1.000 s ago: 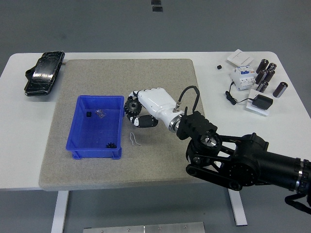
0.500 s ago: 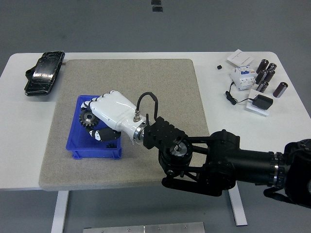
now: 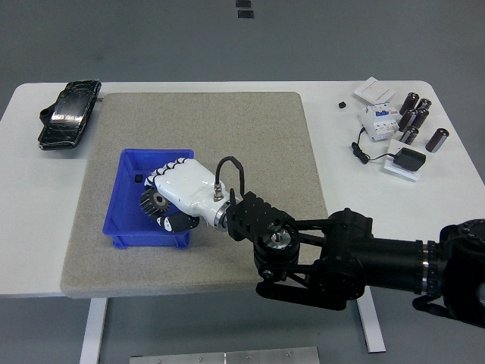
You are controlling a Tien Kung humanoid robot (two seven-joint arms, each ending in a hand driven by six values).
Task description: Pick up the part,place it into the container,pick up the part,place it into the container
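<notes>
Head view: the right robot hand (image 3: pixel 176 199), white-shelled on a black arm that reaches in from the lower right, is at the blue bin (image 3: pixel 130 227) on the grey mat (image 3: pixel 250 129). Its fingers are curled around a black gear (image 3: pixel 154 203), which shows toothed at the hand's left side; whether the gear already touches the bin floor I cannot tell, since the hand hides its underside. The left arm is out of sight.

The step in hand looks like the release. To do it well, the hand should have the gear just off the floor or resting on it, then uncurl the fingers evenly so the gear drops flat rather than rolling on its teeth. The hand sits close to the bin's right wall and near rim, so the lift-out should go straight up before swinging right, to avoid hooking the rim and dragging the light bin across the mat.

Off the mat, the tabletop (image 3: pixel 333 167) carries a black pouch (image 3: pixel 69 114) at far left and dark cylindrical capacitors (image 3: pixel 415 120) with a white circuit breaker (image 3: pixel 377 121) at far right.
</notes>
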